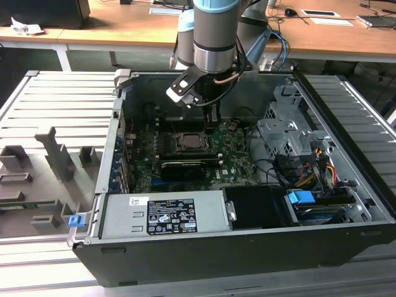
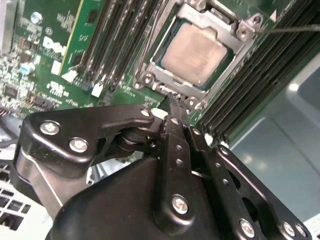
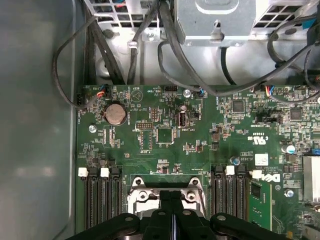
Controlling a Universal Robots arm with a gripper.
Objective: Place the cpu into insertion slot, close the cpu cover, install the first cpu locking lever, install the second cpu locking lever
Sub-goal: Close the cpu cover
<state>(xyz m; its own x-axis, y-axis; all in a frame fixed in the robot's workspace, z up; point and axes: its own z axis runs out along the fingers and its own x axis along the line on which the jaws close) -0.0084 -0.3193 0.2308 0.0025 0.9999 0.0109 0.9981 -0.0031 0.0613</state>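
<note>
The cpu (image 2: pixel 197 52), a pale silver square, lies in the insertion slot (image 2: pixel 212 85) on the green board. The cpu cover (image 2: pixel 150 75), a silver frame, lies flat around it. A thin wire lever (image 2: pixel 290 28) runs out from one corner of the socket. My gripper (image 2: pixel 172 100) is shut with nothing between its fingers, and its tip hangs just off the socket's edge. In the exterior view the gripper (image 1: pixel 212 120) hovers over the far side of the socket (image 1: pixel 189 141). In the first wrist view the gripper (image 3: pixel 172 200) covers part of the cover (image 3: pixel 137 192).
Memory slots (image 2: pixel 107 45) flank the socket on both sides. A long black card (image 1: pixel 185 166) lies in front of it, then the grey power supply (image 1: pixel 164 213). A drive cage (image 1: pixel 288 133) and cables (image 1: pixel 309 167) fill the exterior view's right. Case walls enclose the board.
</note>
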